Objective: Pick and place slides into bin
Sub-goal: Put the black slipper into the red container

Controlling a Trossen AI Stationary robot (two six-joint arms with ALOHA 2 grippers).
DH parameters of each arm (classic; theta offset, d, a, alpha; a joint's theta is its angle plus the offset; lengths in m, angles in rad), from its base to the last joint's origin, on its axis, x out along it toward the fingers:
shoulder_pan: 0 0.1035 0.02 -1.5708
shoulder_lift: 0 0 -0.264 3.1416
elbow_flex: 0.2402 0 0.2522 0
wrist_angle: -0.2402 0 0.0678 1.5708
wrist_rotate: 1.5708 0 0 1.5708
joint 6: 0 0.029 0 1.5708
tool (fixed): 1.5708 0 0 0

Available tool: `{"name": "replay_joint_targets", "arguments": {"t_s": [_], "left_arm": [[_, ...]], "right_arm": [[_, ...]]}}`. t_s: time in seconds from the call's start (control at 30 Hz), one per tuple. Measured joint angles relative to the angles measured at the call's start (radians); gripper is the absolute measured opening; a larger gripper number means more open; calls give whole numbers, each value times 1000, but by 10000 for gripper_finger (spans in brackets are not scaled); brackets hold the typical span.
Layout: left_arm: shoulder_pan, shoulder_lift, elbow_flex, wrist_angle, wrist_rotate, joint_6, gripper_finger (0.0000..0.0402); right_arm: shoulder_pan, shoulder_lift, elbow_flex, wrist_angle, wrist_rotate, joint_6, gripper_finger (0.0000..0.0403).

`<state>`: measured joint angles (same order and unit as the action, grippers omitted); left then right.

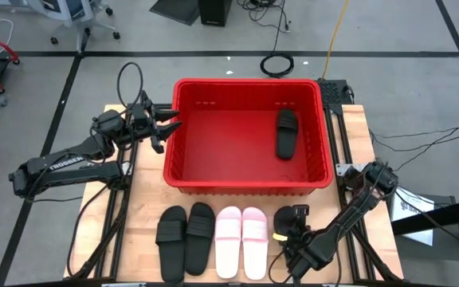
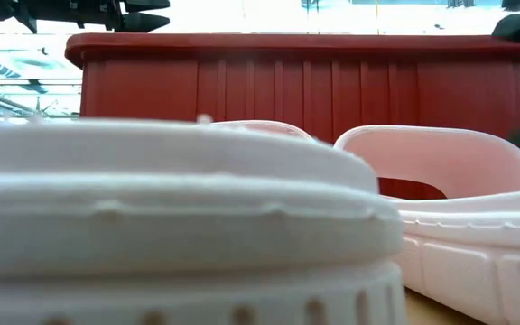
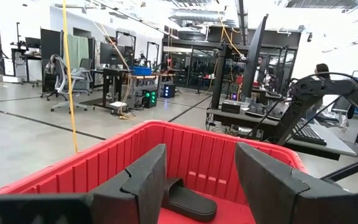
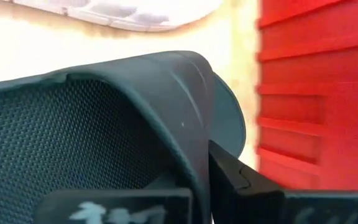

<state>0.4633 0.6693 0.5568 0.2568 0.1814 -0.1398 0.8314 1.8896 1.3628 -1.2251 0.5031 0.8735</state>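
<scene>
right tool [image 1: 292, 226] clamped on a black slide [image 4: 104, 137] at the table's [image 1: 146, 199] 5 o'clock, 1 black slide [image 1: 286, 132] inside red bin [image 1: 245, 183], 2 black [image 1: 186, 239] and 2 pink slides [image 1: 241, 231] at 6 o'clock, left tool [image 1: 168, 126] open over bin's 9 o'clock rim

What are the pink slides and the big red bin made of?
The pink slides look like soft moulded foam or rubber: matte, thick soles with small ridges along the edge in the low view. The red bin looks like hard plastic: slightly glossy, with moulded ribs down its walls. Neither is certain from looks alone.
</scene>
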Motion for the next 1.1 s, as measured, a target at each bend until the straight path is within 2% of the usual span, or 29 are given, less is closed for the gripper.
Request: {"name": "replay_joint_targets", "arguments": {"t_s": [0.27,0.4,0.63,1.1], "left_arm": [[0,0,0,-1,0,1,198],[0,0,0,0,0,1,198],[0,0,0,8,0,-1,198],[0,0,0,27,0,-1,198]], "right_arm": [[-1,-146,0,3,-6,-73,4],[-4,-241,-10,86,51,-153,4],[-34,-445,-89,387,133,-439,4],[-246,-832,-374,1092,129,-1155,4]]}}
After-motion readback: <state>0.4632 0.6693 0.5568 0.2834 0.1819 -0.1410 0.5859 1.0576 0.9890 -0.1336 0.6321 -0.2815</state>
